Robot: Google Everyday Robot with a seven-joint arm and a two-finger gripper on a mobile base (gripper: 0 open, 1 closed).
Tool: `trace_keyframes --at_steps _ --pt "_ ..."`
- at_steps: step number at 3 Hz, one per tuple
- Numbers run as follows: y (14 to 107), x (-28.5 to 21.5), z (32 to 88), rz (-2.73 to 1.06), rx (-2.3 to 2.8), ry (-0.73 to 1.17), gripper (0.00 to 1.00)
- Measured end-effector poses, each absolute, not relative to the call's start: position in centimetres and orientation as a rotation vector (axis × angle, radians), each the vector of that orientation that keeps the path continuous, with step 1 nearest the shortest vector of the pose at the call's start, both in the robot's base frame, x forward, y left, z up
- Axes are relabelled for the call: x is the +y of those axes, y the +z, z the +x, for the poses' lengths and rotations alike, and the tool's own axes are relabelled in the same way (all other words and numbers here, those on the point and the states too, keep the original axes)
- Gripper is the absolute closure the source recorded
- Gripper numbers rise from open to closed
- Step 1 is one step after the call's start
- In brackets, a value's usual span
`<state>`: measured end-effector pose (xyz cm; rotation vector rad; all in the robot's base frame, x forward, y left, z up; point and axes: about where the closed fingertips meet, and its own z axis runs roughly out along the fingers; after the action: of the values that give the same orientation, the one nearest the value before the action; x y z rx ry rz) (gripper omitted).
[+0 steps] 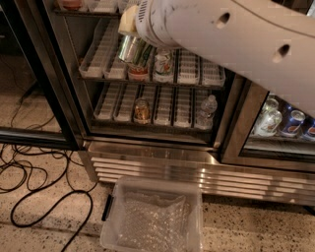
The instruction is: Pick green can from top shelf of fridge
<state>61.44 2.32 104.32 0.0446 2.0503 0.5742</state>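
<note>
My gripper (133, 48) reaches down from the big white arm (221, 34) at the top of the camera view. It is shut on the green can (129, 50), a shiny silvery can with a pale green body, held tilted in front of the open fridge (147, 152). The can hangs in front of a wire rack (98, 74) with white lane trays, just above the red cola can (138, 74). The white can with green and red print (163, 66) stands beside that. A higher shelf (83, 12) shows at the top edge, mostly hidden by the arm.
A lower rack holds an amber can (141, 111) and a water bottle (207, 111). Several cans (280, 123) stand behind the right glass door. A clear plastic bin (153, 216) sits on the floor before the ribbed steel base. Black cables (29, 177) lie at left.
</note>
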Motion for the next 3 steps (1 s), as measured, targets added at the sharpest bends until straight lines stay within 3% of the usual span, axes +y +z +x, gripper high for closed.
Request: trace_keyframes --at_steps 2,3 --pt "98.9 4.7 53.9 0.207 2.155 0.759 1.0" --pt "98.9 4.7 53.9 0.207 2.155 0.759 1.0"
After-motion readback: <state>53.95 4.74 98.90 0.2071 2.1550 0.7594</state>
